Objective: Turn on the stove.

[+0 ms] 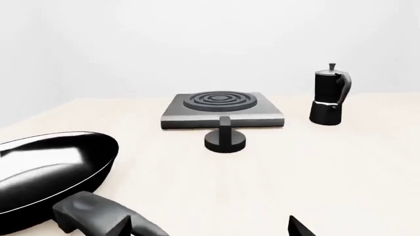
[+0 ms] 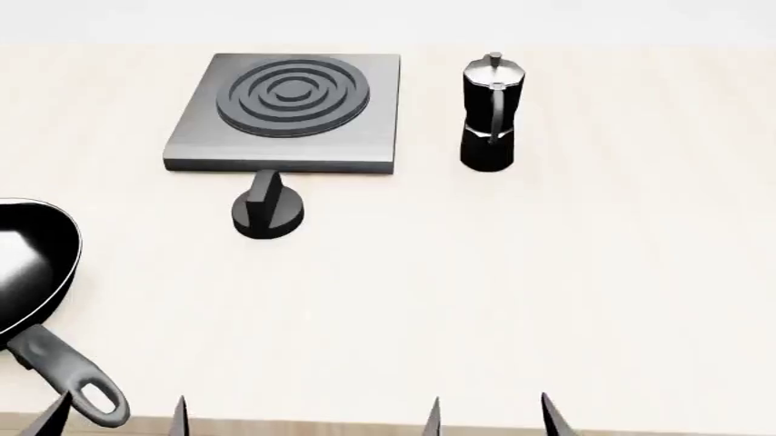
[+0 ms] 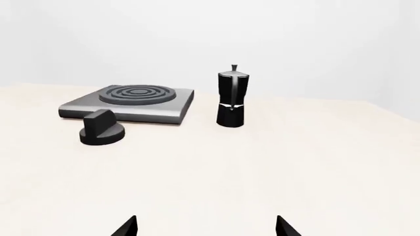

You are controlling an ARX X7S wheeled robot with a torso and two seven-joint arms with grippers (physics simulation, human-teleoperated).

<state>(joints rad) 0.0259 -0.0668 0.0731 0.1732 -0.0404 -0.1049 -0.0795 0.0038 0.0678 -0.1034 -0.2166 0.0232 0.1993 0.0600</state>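
Observation:
The stove (image 2: pixel 363 127) is a flat grey metal slab with a dark ring burner (image 2: pixel 293 94), at the table's far left of centre. Its round black knob (image 2: pixel 267 214) with an upright fin stands just in front of the slab. The stove also shows in the left wrist view (image 1: pixel 223 110) with the knob (image 1: pixel 225 139), and in the right wrist view (image 3: pixel 131 105) with the knob (image 3: pixel 101 130). My left gripper (image 2: pixel 115 418) and right gripper (image 2: pixel 490 416) are both open and empty at the near table edge, far from the knob.
A black moka pot (image 2: pixel 490 111) stands right of the stove. A black frying pan (image 2: pixel 31 263) lies at the left, its handle (image 2: pixel 73 374) reaching toward my left gripper. The light wooden table (image 2: pixel 546 291) fills the view.

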